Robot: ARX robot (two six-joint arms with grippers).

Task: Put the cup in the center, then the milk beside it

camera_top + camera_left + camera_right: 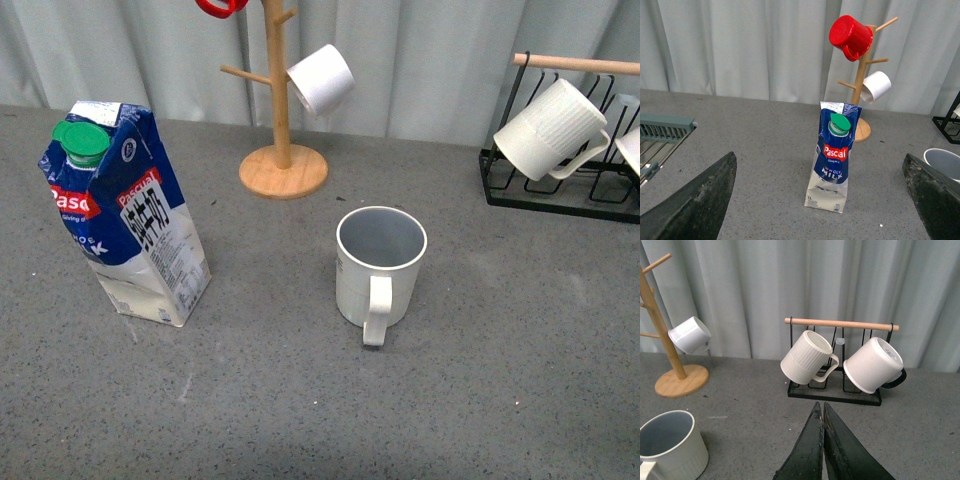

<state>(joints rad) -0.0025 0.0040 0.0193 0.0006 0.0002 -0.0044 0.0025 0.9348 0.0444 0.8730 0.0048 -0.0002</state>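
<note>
Left gripper [818, 156] gaping wide, holding nothing, facing milk [130, 220]. Right gripper [821, 407] pinching shut, empty, pointing toward black rack [560, 190]. Cup [380, 270] standing upright near middle of grey table [300, 400], handle turning toward robot. Milk standing upright well left of cup, not touching. Wooden mug tree [283, 170] rising behind both, carrying small white cup [321, 78] and red cup [851, 36]. Ribbed mug [550, 128] hanging on rack at far right.

1. Front view: taken from above, angled down onto the table [300, 420]; milk [130, 230] and cup [380, 270] seen near.
2. Left wrist view: held low, levelled toward the curtain [740, 45]; milk and mug tree [863, 131] shared with the front view.
3. Right wrist view: held low, faced toward the rack [835, 397]; cup and rack shared with the front view.
</note>
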